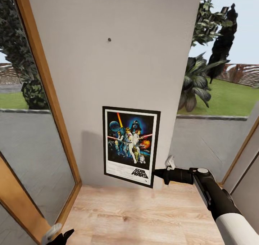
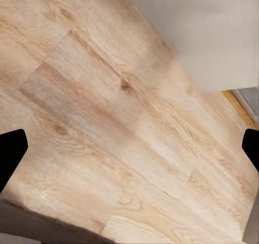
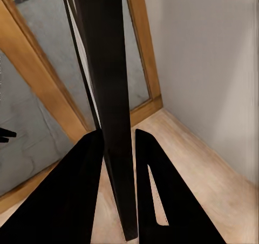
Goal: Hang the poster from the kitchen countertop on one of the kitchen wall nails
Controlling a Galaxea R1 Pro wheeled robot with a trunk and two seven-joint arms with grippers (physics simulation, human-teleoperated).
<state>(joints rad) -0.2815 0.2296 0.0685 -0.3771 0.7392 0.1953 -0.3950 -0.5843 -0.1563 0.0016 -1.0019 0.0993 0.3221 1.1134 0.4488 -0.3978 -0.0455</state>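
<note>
Poster [image 1: 131,145]: your right claw [image 1: 155,173] pinched its lower corner, upright against wall [image 1: 118,68], below nail [image 1: 109,40]; left claw [image 2: 129,152] gaped, empty.

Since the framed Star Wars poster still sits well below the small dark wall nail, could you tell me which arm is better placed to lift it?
The right. Its gripper already clamps the black-framed Star Wars poster by the lower corner, below the small dark nail on the grey wall. The left gripper hangs low and open over the pale wood floor.
</note>
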